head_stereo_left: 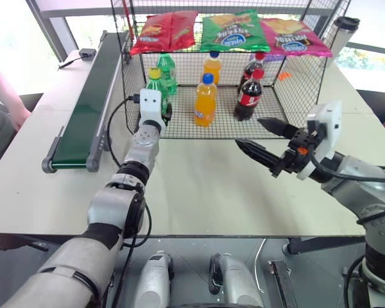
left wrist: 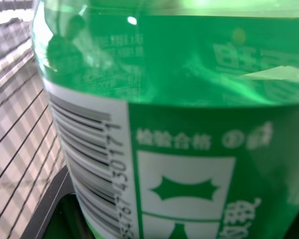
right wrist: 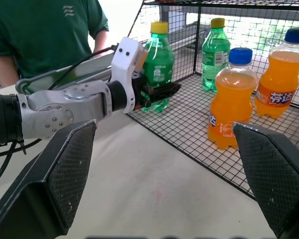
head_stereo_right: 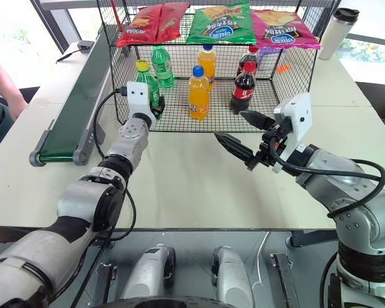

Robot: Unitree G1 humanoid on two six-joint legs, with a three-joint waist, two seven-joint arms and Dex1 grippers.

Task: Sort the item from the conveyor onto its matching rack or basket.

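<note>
The robot is at the putting-down step. Its left tool (right wrist: 157, 92) is clenched around the small see-through green plastic bottle with the yellow cap and green label (right wrist: 158, 62). In the left eye view the bottle stands upright in the upper left of the frame, at the front left edge of the big black wire-mesh cage (head_stereo_left: 289, 90). From the right wrist view, its bottom looks to be just on the mesh floor. The long dark-green belt with grey metal rails (head_stereo_left: 90, 96) lies further left on the white worktop (head_stereo_left: 205, 186).

I think the next move is to let go gently, then pull back without tipping the bottle.

The right tool (head_stereo_left: 260, 136) hangs wide apart over the worktop, grasping nothing.
</note>
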